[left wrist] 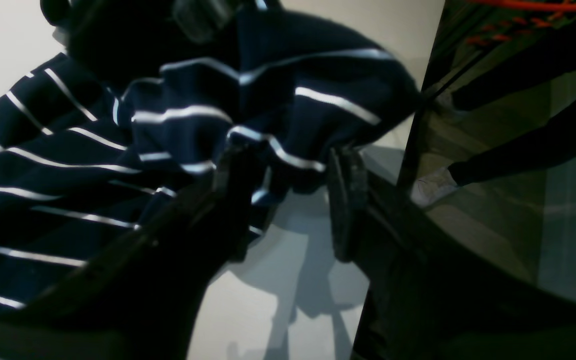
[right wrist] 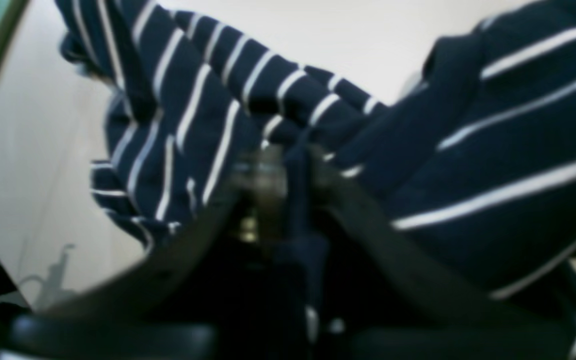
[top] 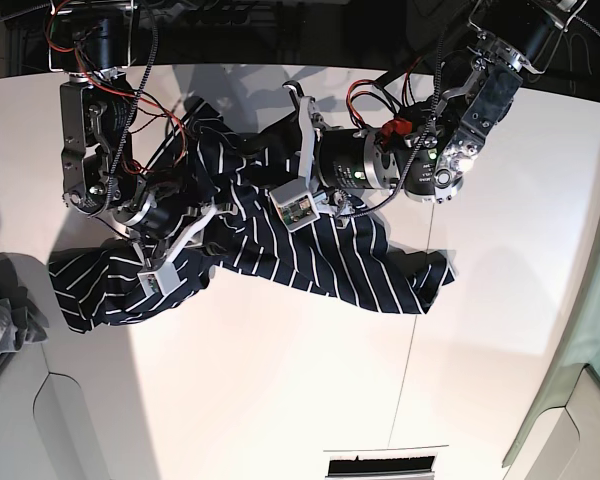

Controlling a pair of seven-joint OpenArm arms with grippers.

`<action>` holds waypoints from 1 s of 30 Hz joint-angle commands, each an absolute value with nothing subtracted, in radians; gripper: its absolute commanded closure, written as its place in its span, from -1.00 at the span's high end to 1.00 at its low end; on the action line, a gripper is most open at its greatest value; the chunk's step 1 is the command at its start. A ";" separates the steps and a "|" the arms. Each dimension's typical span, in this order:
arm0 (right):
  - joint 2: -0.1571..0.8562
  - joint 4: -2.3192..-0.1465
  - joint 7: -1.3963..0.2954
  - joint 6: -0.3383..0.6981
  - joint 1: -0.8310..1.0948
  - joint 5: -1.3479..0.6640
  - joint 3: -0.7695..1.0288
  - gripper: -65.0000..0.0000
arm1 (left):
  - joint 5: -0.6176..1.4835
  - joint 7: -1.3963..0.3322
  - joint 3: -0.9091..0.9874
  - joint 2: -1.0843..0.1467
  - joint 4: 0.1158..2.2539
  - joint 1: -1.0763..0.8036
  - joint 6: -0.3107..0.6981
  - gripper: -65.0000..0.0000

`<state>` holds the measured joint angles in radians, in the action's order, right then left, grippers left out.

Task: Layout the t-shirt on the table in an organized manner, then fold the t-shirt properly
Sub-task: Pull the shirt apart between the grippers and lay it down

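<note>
Shirt (top: 280,250) lies crumpled on the surface (top: 500,330). Right jaws clamp fabric; left jaws stand apart (around a bunched fold). Lift gently, spreading outward.

The t-shirt (top: 310,255) lies on the table (top: 280,400), spread crosswise over the half that holds the two arm bases, bunched and rumpled toward the arms. Taking the shirt as the landmark: the right gripper (top: 185,235) sits over its left part in the base view, and the left gripper (top: 290,150) over its upper middle. A seam (top: 405,370) in the table runs from below the shirt's right end toward the near edge. A crumpled piece of clear plastic lies left of the shirt, apart from it, at the table's left edge.
</note>
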<state>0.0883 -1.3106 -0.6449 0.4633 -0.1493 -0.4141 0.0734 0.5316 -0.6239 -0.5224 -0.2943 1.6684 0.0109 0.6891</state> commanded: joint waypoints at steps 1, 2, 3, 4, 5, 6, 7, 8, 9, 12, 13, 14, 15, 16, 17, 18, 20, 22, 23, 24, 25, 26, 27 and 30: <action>0.091 -1.327 -0.632 0.466 -0.168 -0.425 0.075 -1.00 | 0.549 -0.603 -0.518 -0.294 1.687 0.025 0.698 -0.17; 0.091 -1.327 -0.632 0.466 -0.168 -0.425 0.075 -1.00 | 0.549 -0.603 -0.518 -0.294 1.687 0.025 0.698 -0.17; 0.091 -1.327 -0.632 0.467 -0.168 -0.426 0.075 -1.00 | 0.549 -0.603 -0.518 -0.294 1.687 0.025 0.698 -0.17; 0.091 -1.327 -0.632 0.467 -0.168 -0.426 0.075 -1.00 | 0.549 -0.603 -0.517 -0.294 1.687 0.025 0.698 -0.17; 0.091 -1.327 -0.632 0.467 -0.168 -0.426 0.075 -1.00 | 0.549 -0.603 -0.517 -0.294 1.687 0.025 0.698 -0.17; 0.091 -1.327 -0.632 0.467 -0.168 -0.426 0.075 -1.00 | 0.549 -0.603 -0.516 -0.294 1.687 0.025 0.698 -0.17; 0.091 -1.327 -0.630 0.469 -0.168 -0.426 0.075 -1.00 | 0.550 -0.603 -0.516 -0.294 1.687 0.025 0.698 -0.17; 0.091 -1.327 -0.625 0.479 -0.168 -0.426 0.075 -1.00 | 0.550 -0.603 -0.516 -0.294 1.687 0.025 0.698 -0.17; 0.092 -1.329 -0.621 0.500 -0.168 -0.427 0.075 -1.00 | 0.550 -0.603 -0.516 -0.294 1.687 0.025 0.698 -0.17; 0.092 -1.354 -0.618 0.532 -0.168 -0.451 0.093 -1.00 | 0.551 -0.603 -0.516 -0.294 1.687 0.025 0.698 -0.17; 0.094 -1.372 -0.618 0.532 -0.168 -0.462 0.106 -1.00 | 0.559 -0.603 -0.516 -0.294 1.687 0.025 0.698 -0.17; 0.097 -1.392 -0.619 0.532 -0.168 -0.470 0.121 -1.00 | 0.571 -0.604 -0.516 -0.294 1.687 0.025 0.698 -0.17; 0.103 -1.417 -0.619 0.532 -0.168 -0.477 0.139 -1.00 | 0.583 -0.611 -0.516 -0.294 1.688 0.025 0.698 -0.17; 0.107 -1.444 -0.624 0.532 -0.168 -0.479 0.163 -1.00 | 0.591 -0.616 -0.516 -0.294 1.692 0.025 0.698 -0.17; 0.111 -1.474 -0.635 0.532 -0.168 -0.479 0.190 -1.00 | 0.595 -0.629 -0.516 -0.294 1.700 0.025 0.698 -0.17; 0.116 -1.505 -0.642 0.533 -0.168 -0.479 0.218 -1.00 | 0.596 -0.642 -0.516 -0.294 1.710 0.025 0.698 -0.17; 0.125 -1.566 -0.659 0.542 -0.165 -0.483 0.284 -1.00 | 0.596 -0.660 -0.516 -0.294 1.735 0.024 0.698 -0.17; 0.149 -1.623 -0.670 0.547 -0.144 -0.532 0.344 -1.00 | 0.609 -0.682 -0.516 -0.294 1.763 0.025 0.698 -0.17; 0.165 -1.648 -0.680 0.547 -0.130 -0.563 0.373 -1.00 | 0.622 -0.694 -0.516 -0.294 1.776 0.025 0.698 -0.17; 0.181 -1.670 -0.692 0.547 -0.113 -0.587 0.402 -1.00 | 0.634 -0.705 -0.516 -0.294 1.787 0.024 0.698 -0.17; 0.195 -1.685 -0.699 0.547 -0.094 -0.604 0.430 -1.00 | 0.647 -0.717 -0.516 -0.294 1.795 0.024 0.698 -0.17; 0.209 -1.694 -0.701 0.547 -0.073 -0.615 0.459 -1.00 | 0.662 -0.728 -0.516 -0.294 1.799 0.025 0.698 -0.17; 0.221 -1.699 -0.701 0.547 -0.051 -0.622 0.486 -1.00 | 0.672 -0.738 -0.516 -0.294 1.800 0.025 0.698 -0.17; 0.255 -1.699 -0.700 0.546 0.022 -0.641 0.564 -1.00 | 0.677 -0.754 -0.516 -0.294 1.800 0.017 0.698 -0.17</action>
<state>0.2394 -1.6806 -0.7238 0.5388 0.0364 -0.6174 0.5613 0.6552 -0.7715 -0.5201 -0.2966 1.7813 0.0071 0.6891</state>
